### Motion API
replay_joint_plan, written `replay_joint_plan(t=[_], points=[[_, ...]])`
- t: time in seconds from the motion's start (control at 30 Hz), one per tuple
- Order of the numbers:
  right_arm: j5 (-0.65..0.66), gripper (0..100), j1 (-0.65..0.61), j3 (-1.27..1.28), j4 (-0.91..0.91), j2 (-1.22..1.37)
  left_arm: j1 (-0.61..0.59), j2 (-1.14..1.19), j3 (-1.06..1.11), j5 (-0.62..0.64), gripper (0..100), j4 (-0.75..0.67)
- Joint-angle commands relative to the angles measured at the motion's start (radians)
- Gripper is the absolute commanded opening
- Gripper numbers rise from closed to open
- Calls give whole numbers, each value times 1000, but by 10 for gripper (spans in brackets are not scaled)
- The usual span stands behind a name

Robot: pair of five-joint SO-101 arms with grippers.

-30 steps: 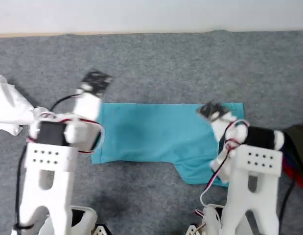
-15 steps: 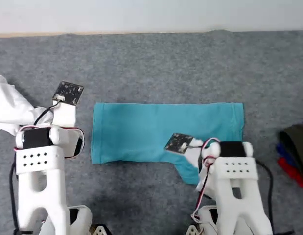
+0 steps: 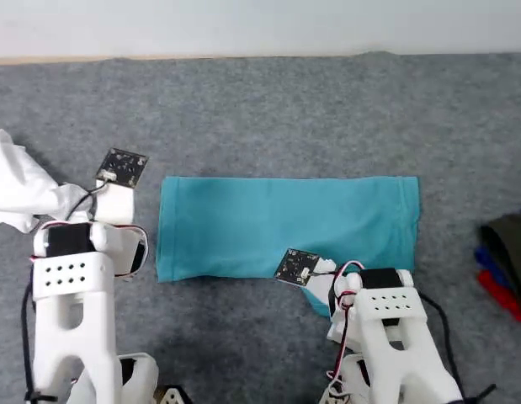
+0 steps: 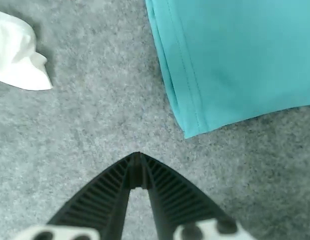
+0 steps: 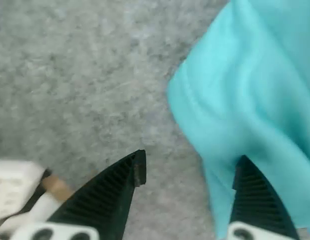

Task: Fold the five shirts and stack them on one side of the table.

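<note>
A teal shirt [image 3: 285,225] lies folded into a long strip across the middle of the grey carpeted table [image 3: 260,109], one sleeve poking out toward the near side by the right arm. In the left wrist view my left gripper [image 4: 137,156] is shut and empty over bare carpet, just off the teal shirt's [image 4: 230,60] near left corner. My right gripper [image 5: 190,167] is open at the sleeve edge of the teal shirt [image 5: 230,115]; one finger is over carpet, the other over cloth. A crumpled white shirt [image 3: 20,189] lies at the left edge.
Dark, blue and red garments [image 3: 502,252] are piled at the table's right edge. The white shirt [image 4: 19,60] is close beside the left arm. Open carpet stretches behind the teal shirt to the far wall.
The left arm drew back leftward off the shirt's left end. The right arm swung from the shirt's right end to its near edge by the sleeve, then lowered to the surface.
</note>
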Motion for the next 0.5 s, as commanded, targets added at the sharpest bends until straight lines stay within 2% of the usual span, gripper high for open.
replay_joint_plan(t=[0.0,0.27,0.47], points=[[9,225,-5,12,-85,-22,-5,-26,31,-11,3,-68],[11,194,-7,21,-104,-21,-3,-26,74,-11,3,-106],[11,50,-8,-3,-65,-22,-2,-26,68,-11,3,-107]])
